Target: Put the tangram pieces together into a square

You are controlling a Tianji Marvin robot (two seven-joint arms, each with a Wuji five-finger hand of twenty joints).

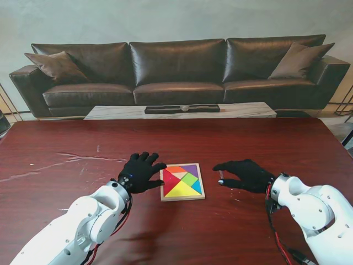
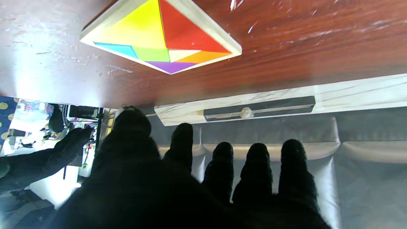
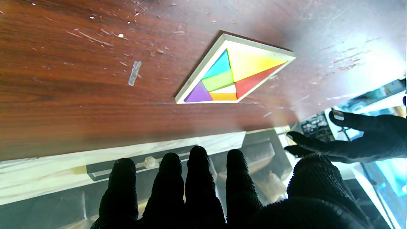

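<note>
My dark wood surface [image 1: 66, 143] fronts a leather sofa [image 1: 176, 72]. The tangram tray [image 1: 182, 181] (pieces filling its square) lies between my left robot hand [image 1: 140, 172] and right robot hand [image 1: 245, 175], both released, fingers spread.

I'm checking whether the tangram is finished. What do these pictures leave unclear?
- Tangram tray, stand view: too small to judge seams between pieces.
- Tray, left wrist view: one corner cut off by the edge.
- Left hand, stand view: the gap between it and the tray is unclear.
</note>
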